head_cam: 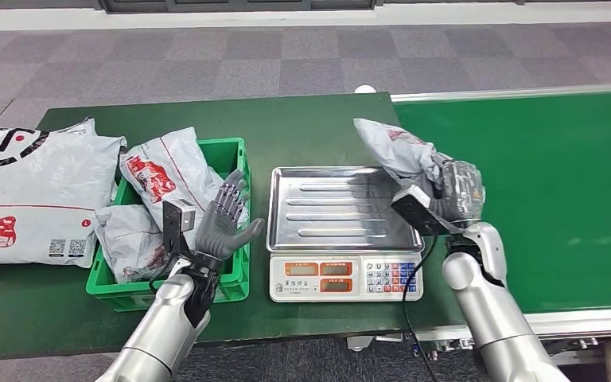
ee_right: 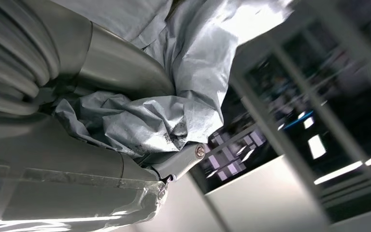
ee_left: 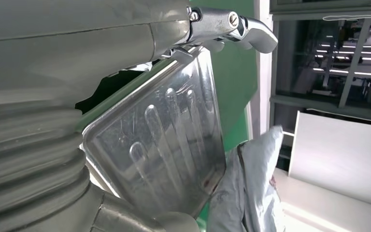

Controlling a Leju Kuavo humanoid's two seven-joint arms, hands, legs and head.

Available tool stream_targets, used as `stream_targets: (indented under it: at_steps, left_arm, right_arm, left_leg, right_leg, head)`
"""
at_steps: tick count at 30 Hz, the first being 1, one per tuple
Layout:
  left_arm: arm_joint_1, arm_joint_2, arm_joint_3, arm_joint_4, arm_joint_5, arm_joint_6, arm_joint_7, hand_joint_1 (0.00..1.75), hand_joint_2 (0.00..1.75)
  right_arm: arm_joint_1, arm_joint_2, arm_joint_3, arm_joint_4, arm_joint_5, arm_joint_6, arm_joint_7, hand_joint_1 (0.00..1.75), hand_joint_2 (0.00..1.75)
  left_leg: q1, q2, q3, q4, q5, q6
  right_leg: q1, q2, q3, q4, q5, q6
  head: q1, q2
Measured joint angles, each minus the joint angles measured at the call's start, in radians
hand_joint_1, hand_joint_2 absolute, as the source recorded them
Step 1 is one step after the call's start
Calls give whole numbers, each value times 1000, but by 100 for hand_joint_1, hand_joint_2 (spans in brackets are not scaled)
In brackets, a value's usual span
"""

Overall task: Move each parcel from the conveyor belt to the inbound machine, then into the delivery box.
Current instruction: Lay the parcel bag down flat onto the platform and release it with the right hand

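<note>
My right hand (head_cam: 453, 195) grips a grey plastic parcel (head_cam: 394, 145) and holds it in the air at the right edge of the scale's steel tray (head_cam: 338, 208), near the green conveyor belt (head_cam: 541, 191). The crumpled grey parcel (ee_right: 169, 111) is clamped in the right hand (ee_right: 67, 96) in the right wrist view. My left hand (head_cam: 223, 219) is open with fingers spread, raised over the right side of the green delivery box (head_cam: 235, 282), left of the tray. The left wrist view looks across the steel tray (ee_left: 169, 145) to the hanging parcel (ee_left: 256, 188).
The green box holds several grey parcels (head_cam: 163, 171). A large flat grey parcel (head_cam: 32, 191) lies on the table left of the box. The scale's keypad and displays (head_cam: 346, 277) face the table's front edge.
</note>
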Motion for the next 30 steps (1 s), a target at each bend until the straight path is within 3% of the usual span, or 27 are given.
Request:
stream_targets:
  at_steps: [9, 16, 20, 26, 30]
  left_arm:
    - [-15, -7, -2, 18, -7, 30, -7, 0, 175]
    - [-32, -16, -10, 37, -7, 25, -3, 0, 175]
    - [-39, -18, -10, 46, -7, 23, -3, 0, 175]
    - [-49, -19, -11, 63, -13, 17, -10, 0, 175]
    - [-54, -18, -13, 73, -21, 21, -14, 0, 175]
  right_arm:
    - [6, 49, 286, -31, 78, 31, 60, 175, 175]
    - [82, 62, 409, -75, 105, 29, 100, 175, 175]
    - [98, 63, 430, -91, 108, 29, 104, 0, 175]
    - [127, 72, 431, -122, 85, 43, 124, 0, 175]
    - [150, 73, 390, -155, -15, 79, 97, 0, 175]
  left_leg:
    - [0, 0, -2, 0, 0, 0]
    - [0, -1, -7, 0, 0, 0]
    - [0, 0, -7, 0, 0, 0]
    - [0, 0, -7, 0, 0, 0]
    - [0, 0, -7, 0, 0, 0]
  right_leg:
    - [0, 0, -3, 0, 0, -1]
    - [0, -1, -7, 0, 0, -1]
    - [0, 0, -8, 0, 1, -1]
    - [0, 0, -8, 0, 1, -1]
    - [0, 0, -8, 0, 1, -1]
  head:
    - [0, 0]
    - [0, 0]
    - [0, 0]
    - [0, 0]
    - [0, 0]
